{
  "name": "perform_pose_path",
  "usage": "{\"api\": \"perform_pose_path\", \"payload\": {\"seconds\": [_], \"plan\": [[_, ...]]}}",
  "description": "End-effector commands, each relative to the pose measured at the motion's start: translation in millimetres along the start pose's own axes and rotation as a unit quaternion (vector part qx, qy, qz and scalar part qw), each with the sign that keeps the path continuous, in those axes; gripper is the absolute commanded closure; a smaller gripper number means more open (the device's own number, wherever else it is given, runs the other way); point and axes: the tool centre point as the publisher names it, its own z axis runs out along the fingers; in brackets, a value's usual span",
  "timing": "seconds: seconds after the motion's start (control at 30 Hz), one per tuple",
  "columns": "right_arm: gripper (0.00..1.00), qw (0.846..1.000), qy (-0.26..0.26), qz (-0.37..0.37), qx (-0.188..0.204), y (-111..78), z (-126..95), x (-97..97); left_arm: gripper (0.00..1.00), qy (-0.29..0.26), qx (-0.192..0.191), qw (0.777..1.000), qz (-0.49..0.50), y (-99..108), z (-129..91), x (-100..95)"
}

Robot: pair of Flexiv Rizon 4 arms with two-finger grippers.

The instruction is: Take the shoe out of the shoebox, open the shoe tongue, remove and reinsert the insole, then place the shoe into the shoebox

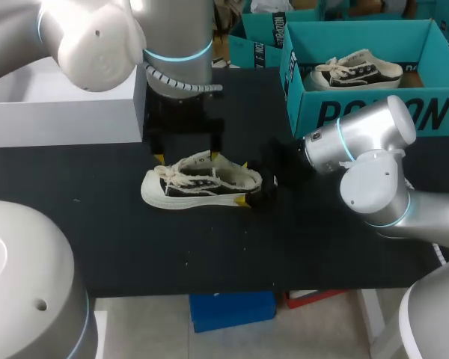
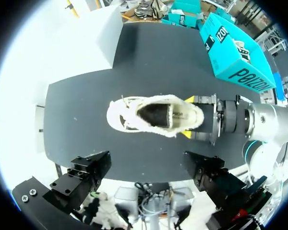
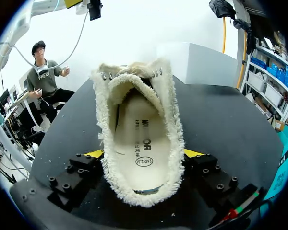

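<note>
A cream and black sneaker (image 1: 202, 183) stands upright on the black table (image 1: 135, 239), toe to the left. My right gripper (image 1: 244, 183) is shut on its heel, one yellow tip on each side. In the right wrist view the sneaker (image 3: 137, 139) sits between the fingers (image 3: 93, 154); its tongue is raised and the printed insole (image 3: 139, 143) lies inside. My left gripper (image 1: 187, 157) hangs open above the laces, holding nothing. From the left wrist view I look straight down into the sneaker (image 2: 156, 115), with the right gripper (image 2: 188, 117) at the heel. The teal shoebox (image 1: 359, 112) stands at the back right.
A second sneaker (image 1: 355, 72) lies in the teal shoebox. A white box (image 1: 60, 105) stands at the back left. More teal boxes (image 1: 258, 41) are behind. Bare black table lies in front of the sneaker.
</note>
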Motion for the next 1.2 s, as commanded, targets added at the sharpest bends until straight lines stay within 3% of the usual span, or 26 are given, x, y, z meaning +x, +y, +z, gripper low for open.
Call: {"api": "perform_pose_path", "payload": {"seconds": [0.03, 0.53, 0.97, 1.17, 1.2], "plan": [[1.00, 1.000, -0.001, 0.000, 0.000, -0.3, 4.2, -1.7, 0.00, 0.008, -0.013, 1.000, 0.008, -14.4, 31.7, 5.4], [1.00, 1.000, -0.001, 0.000, 0.000, -0.3, 4.2, -1.7, 0.00, -0.033, -0.006, 0.999, 0.039, -45.9, 85.4, 41.5], [1.00, 1.000, -0.001, 0.000, 0.000, -0.3, 4.2, -1.7, 0.00, -0.069, -0.021, 0.996, 0.051, -51.8, 119.2, 48.9], [1.00, 1.000, -0.001, 0.000, 0.000, -0.3, 4.2, -1.7, 0.11, -0.091, -0.031, 0.994, 0.057, -52.2, 126.1, 46.7], [1.00, 1.000, -0.001, 0.000, 0.000, -0.3, 4.2, -1.7, 0.20, -0.093, -0.032, 0.993, 0.058, -52.5, 127.2, 46.2]]}}
